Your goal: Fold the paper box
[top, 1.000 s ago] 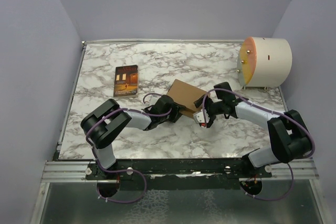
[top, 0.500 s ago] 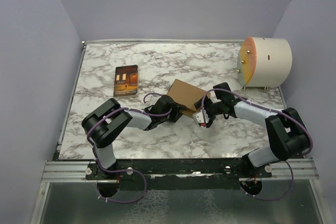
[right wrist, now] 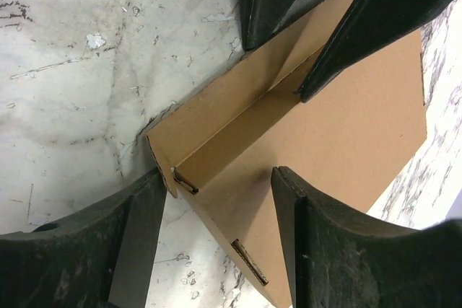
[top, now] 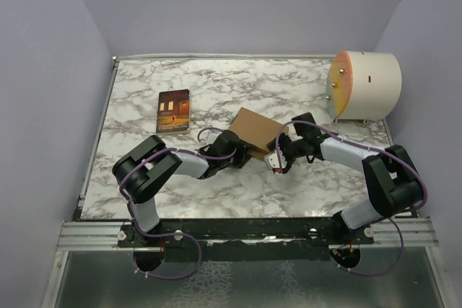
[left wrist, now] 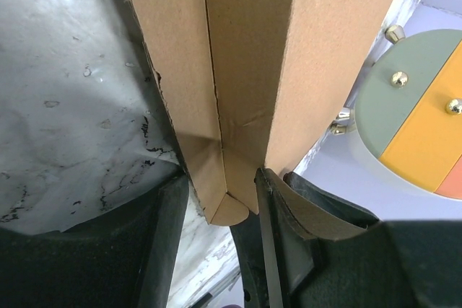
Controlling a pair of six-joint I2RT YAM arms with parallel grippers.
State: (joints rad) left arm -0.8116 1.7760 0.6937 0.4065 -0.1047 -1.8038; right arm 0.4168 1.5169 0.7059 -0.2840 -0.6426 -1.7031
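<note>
The brown paper box (top: 254,128) lies half-formed mid-table, between both arms. In the left wrist view an upright folded side wall of the box (left wrist: 245,70) runs between my left gripper's (left wrist: 222,178) fingers. Both pads press on that wall, and a small end flap sits between the fingers. My right gripper (right wrist: 216,178) straddles the box's near corner (right wrist: 170,153). One of its fingers (right wrist: 137,236) is outside the wall and the other stands over the floor panel (right wrist: 346,128), with a gap left between the jaws. Seen from above, the left gripper (top: 247,151) and right gripper (top: 276,155) meet at the box's near edge.
A dark book with an orange cover (top: 173,110) lies on the marble table (top: 216,84) to the left of the box. A large cream cylinder (top: 364,86) stands at the back right, and its coloured face (left wrist: 419,113) also shows in the left wrist view. Walls enclose the table.
My right gripper has narrowed its jaws round the box corner and shifted slightly toward the box. The left gripper and the box have hardly moved.
</note>
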